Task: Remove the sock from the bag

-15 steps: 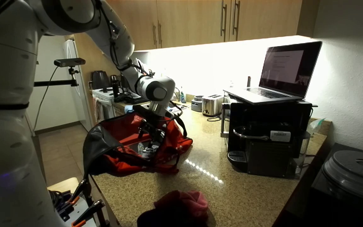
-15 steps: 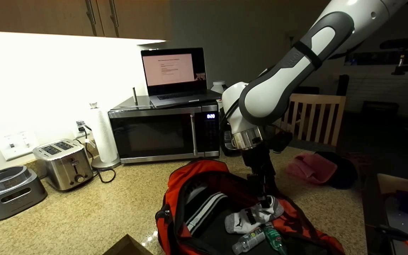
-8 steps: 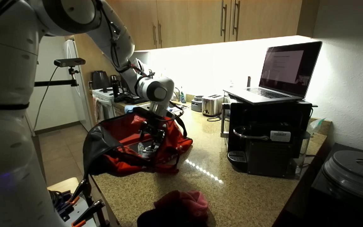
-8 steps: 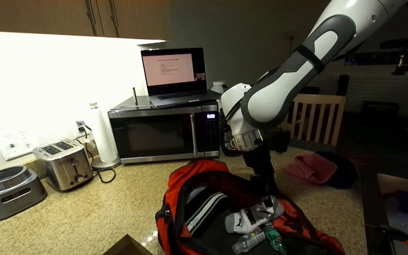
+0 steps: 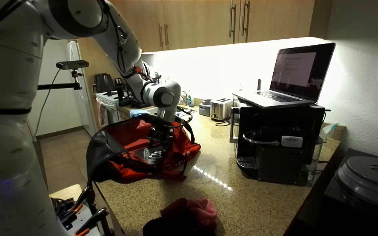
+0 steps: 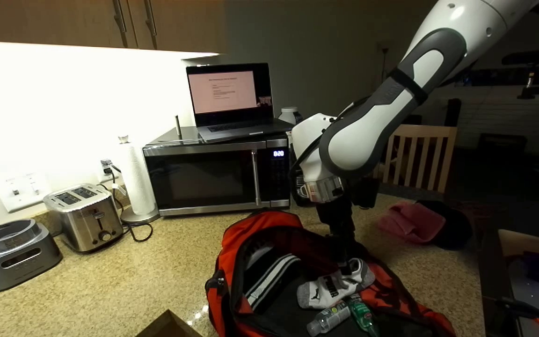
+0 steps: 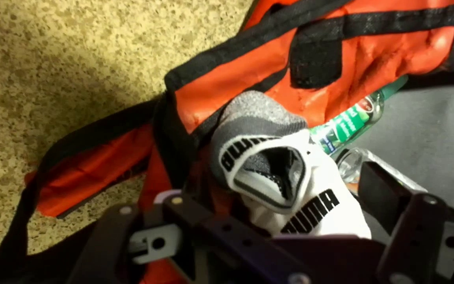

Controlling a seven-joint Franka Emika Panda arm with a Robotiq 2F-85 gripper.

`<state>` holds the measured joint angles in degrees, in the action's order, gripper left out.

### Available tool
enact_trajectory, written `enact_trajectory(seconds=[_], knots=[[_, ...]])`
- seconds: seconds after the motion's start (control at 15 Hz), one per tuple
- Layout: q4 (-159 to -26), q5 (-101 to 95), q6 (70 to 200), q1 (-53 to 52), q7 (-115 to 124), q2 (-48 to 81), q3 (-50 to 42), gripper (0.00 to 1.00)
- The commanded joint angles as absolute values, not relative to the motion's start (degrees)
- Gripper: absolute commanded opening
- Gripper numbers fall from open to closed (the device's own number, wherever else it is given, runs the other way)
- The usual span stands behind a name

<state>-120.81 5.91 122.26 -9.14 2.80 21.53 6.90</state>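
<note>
Honestly, with the claw [image 7: 276, 191] spread wide by the grey-and-white sock [image 6: 332, 288] inside the red bag [image 6: 255, 225], I'd worry that closing so near the bag's soft side might pinch fabric along with the sock and drag the whole bag across the counter [image 6: 124, 290].

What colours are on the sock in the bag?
White and grey, with black lettering; the sock shows best in the wrist view.

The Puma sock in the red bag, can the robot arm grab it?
Probably yes: the gripper is open at the sock, the bag gapes open, and nothing seems to lie on the sock.
</note>
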Motion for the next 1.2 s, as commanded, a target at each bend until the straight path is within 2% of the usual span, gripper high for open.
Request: enact_trajectory(seconds=[0.0,1.13], knots=[[-121.2,7.72,125.67,-8.19,0.73,22.47,7.82,1.0],[-121.49,15.64,124.47,-6.3,0.62,23.73,7.9,1.0]])
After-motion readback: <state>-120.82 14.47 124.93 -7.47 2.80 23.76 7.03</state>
